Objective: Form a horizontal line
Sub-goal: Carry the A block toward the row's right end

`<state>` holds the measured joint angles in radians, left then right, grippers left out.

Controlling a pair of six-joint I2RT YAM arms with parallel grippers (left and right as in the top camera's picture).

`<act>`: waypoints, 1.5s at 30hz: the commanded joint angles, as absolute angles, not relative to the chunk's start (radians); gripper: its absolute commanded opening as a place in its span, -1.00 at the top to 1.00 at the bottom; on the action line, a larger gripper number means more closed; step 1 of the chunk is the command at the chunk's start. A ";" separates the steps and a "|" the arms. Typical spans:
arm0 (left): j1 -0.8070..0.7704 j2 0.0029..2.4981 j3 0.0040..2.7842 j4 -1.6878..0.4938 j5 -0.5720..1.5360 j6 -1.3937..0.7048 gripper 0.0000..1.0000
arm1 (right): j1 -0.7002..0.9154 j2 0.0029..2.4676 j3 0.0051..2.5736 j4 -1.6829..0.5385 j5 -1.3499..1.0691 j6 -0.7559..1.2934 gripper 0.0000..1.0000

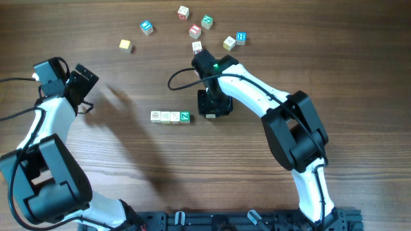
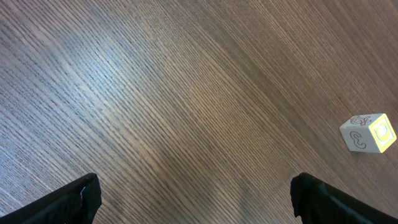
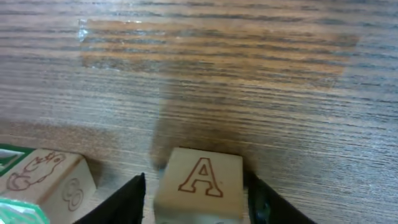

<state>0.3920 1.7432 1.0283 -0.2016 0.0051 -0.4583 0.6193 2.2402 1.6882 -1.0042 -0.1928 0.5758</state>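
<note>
A row of cubes lies left to right at mid-table: three cream ones, then a green-faced one at its right end. My right gripper points down just right of that row. In the right wrist view a cream cube with a brown letter A rests on the wood between its fingers, with thin gaps on both sides, so the gripper is open. A gap left of it stands a cream-faced, green-edged cube. Far left, my left gripper is wide open over bare wood.
Several loose cubes lie at the back: blue, white, green, red, cream, yellowish and blue. A yellow cube lies apart, right of the left gripper.
</note>
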 commanded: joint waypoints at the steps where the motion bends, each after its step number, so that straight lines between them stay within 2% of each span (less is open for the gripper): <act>1: 0.396 1.750 1.037 -0.199 -0.001 -0.457 -1.00 | 0.624 2.261 1.676 -0.982 -0.192 0.576 -0.29; 14: 0.396 1.750 1.037 -0.199 -0.001 -0.457 -1.00 | 0.619 2.261 1.676 -0.834 -0.035 0.580 -0.35; 23: 0.396 1.750 1.037 -0.199 -0.001 -0.457 -1.00 | 0.562 2.261 1.676 -0.862 -0.025 0.607 -0.33; 29: 0.396 1.750 1.037 -0.199 -0.001 -0.457 -1.00 | 0.541 2.261 1.676 -0.918 -0.067 0.617 -0.06; 34: 0.396 1.750 1.037 -0.199 -0.001 -0.457 -1.00 | 0.545 2.261 1.676 -0.984 -0.159 0.602 -0.06; 45: 0.396 1.750 1.037 -0.199 -0.001 -0.457 -1.00 | 0.589 2.261 1.675 -1.015 -0.119 0.603 -0.08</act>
<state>0.3920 1.7432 1.0283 -0.2016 0.0051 -0.4583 0.5884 2.2383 1.6890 -1.0210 -0.1383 0.6048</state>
